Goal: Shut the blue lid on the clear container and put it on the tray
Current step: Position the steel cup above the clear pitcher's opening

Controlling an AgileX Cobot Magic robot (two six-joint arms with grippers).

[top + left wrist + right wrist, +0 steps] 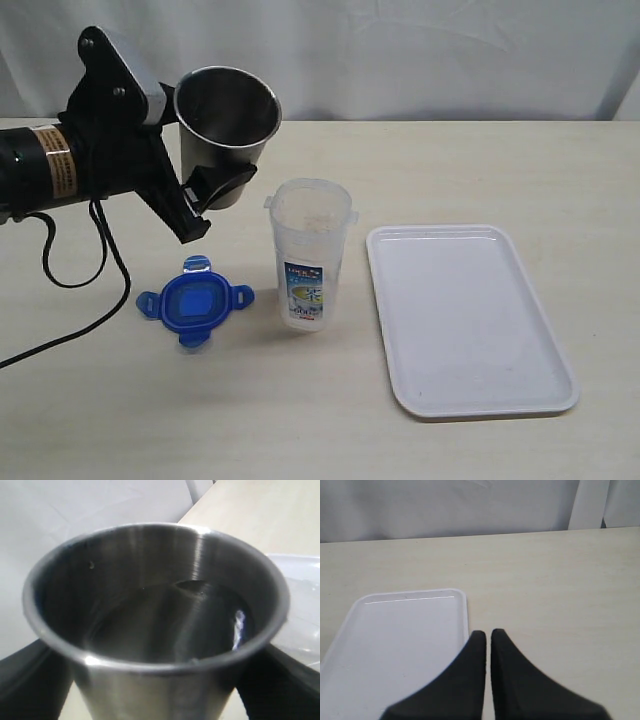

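Half hidden, left claw [208,200] clamps steel cup [228,115]; right claw [488,634] pressed together.

Light is bright, even and diffuse, with only faint soft shadows beside the clear container [311,255] and the tray [470,320]; the steel cup [150,580] carries streaked glare and is slightly soft, and the right gripper [488,637] is blurred at its edges.

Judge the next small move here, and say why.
Probably the left claw should lower the cup onto the bare table, clear of the container. It holds the cup aloft, so it is busy, while the lid lies loose on the table on its side of the open container. Freed, it could take the lid.
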